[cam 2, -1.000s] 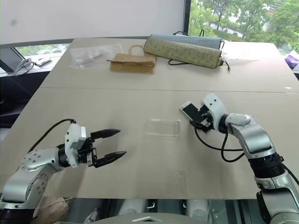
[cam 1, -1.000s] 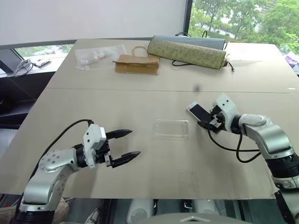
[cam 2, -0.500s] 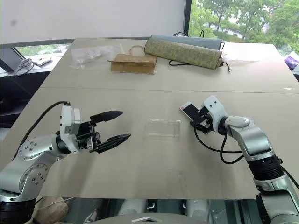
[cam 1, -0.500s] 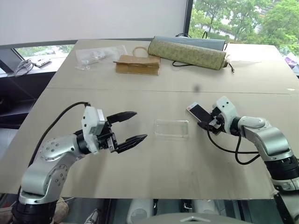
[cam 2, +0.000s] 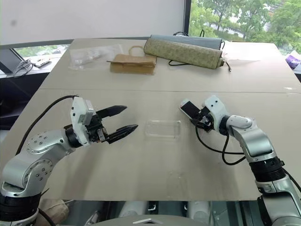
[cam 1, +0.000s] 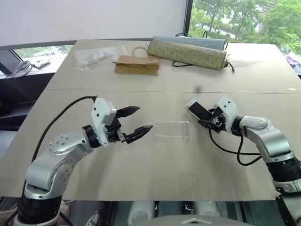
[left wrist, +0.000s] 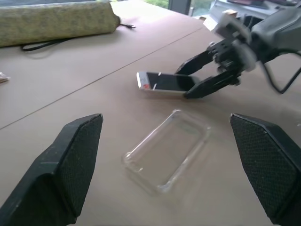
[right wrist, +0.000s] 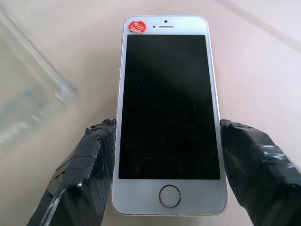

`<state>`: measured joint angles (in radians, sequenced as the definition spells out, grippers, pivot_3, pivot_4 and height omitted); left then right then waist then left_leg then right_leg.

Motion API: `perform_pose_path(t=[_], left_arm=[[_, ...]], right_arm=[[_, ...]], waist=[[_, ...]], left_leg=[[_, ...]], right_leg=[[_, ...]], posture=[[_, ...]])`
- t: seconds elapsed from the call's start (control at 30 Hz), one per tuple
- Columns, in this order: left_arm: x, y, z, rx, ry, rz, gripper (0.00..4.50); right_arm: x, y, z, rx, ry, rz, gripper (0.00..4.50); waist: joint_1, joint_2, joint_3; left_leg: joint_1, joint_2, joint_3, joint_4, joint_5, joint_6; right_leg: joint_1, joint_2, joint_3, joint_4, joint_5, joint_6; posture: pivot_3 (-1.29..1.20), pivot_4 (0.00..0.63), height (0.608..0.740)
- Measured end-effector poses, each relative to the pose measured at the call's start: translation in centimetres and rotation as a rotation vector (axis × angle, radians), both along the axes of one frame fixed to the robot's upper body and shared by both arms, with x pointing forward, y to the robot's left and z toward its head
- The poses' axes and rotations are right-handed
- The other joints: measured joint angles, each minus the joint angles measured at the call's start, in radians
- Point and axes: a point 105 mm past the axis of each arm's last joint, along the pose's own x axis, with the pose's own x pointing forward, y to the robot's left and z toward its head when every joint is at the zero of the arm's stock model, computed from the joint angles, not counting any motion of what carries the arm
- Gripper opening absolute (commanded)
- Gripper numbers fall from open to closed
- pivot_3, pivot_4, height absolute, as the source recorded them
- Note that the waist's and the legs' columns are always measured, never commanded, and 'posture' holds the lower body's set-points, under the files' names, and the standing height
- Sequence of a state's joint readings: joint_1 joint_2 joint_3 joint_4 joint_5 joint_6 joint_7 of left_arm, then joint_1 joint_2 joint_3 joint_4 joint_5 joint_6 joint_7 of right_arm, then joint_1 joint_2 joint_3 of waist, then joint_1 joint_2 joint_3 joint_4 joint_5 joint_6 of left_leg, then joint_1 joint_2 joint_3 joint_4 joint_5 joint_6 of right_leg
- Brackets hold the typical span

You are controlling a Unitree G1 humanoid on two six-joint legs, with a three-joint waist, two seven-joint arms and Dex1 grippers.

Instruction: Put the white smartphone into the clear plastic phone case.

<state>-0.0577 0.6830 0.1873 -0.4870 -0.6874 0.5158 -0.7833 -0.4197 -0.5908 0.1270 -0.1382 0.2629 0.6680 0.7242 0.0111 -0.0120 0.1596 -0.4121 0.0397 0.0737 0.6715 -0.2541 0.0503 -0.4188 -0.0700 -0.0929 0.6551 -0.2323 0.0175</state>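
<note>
White-bodied, black-screened, the flat rectangular white smartphone [right wrist: 167, 117] sits pinched by its 2 long edges between the right gripper's [cam 1: 208, 120] black fingers, lifted off the beige table [cam 1: 188, 160]. The clear plastic phone case [cam 1: 172, 129] lies open side up between both arms. The left gripper [cam 1: 138, 121] hovers beside it, fingers spread wide and empty. The carry looks underway; next, level the phone over the shell and press.

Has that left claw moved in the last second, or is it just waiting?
Yes. The left gripper has risen and moved toward the clear case, which lies in the same place on the table.
</note>
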Motion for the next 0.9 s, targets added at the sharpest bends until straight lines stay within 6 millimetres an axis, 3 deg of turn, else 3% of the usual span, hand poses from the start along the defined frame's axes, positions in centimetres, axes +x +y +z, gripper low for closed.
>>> perform_pose_path(t=[0.1, 0.17, 0.37, 0.53, 0.9], left_arm=[[-0.5, 0.5, -1.4, -0.004, 0.027, -0.036, 4.50], [-0.7, 1.1, -2.3, 0.012, 0.072, -0.051, 4.50], [-1.5, 2.2, -3.9, 0.026, 0.138, -0.091, 4.50], [-2.0, 2.4, -4.4, 0.056, 0.133, -0.109, 4.50], [-1.8, 3.0, -5.7, 0.089, 0.126, -0.089, 4.50]], right_arm=[[-0.7, 2.0, 2.5, -0.005, -0.075, 0.148, 2.91], [-1.2, 2.7, 3.2, -0.066, -0.104, 0.232, 2.91], [-2.9, 4.7, 0.8, -0.212, -0.032, 0.421, 2.91], [-2.1, 4.9, 1.0, -0.323, -0.070, 0.467, 2.91], [-2.9, 5.9, 0.2, -0.378, -0.037, 0.571, 2.91]], waist=[[-0.003, 0.000, 0.000], [0.000, 0.000, 0.000], [0.002, 0.000, 0.001], [0.002, 0.000, 0.001], [0.001, 0.000, 0.001]], left_leg=[[-0.001, 0.000, 0.000, 0.000, 0.000, 0.000], [-0.001, 0.001, 0.000, -0.001, 0.000, 0.000], [-0.002, 0.000, 0.001, 0.000, 0.000, 0.000], [-0.002, 0.000, 0.001, -0.001, 0.000, 0.000], [-0.002, 0.000, 0.001, -0.001, 0.000, 0.000]], right_leg=[[-0.002, 0.001, 0.000, 0.000, 0.000, 0.000], [-0.002, 0.000, -0.001, 0.000, 0.000, 0.000], [-0.003, -0.001, -0.001, -0.002, 0.000, 0.000], [-0.003, -0.001, -0.001, -0.002, 0.000, 0.000], [-0.003, -0.001, -0.002, -0.001, 0.000, 0.000]], posture=[[0.00, 0.150, 0.740], [0.00, 0.150, 0.740], [0.00, 0.150, 0.740], [0.00, 0.150, 0.740], [0.00, 0.150, 0.740]])
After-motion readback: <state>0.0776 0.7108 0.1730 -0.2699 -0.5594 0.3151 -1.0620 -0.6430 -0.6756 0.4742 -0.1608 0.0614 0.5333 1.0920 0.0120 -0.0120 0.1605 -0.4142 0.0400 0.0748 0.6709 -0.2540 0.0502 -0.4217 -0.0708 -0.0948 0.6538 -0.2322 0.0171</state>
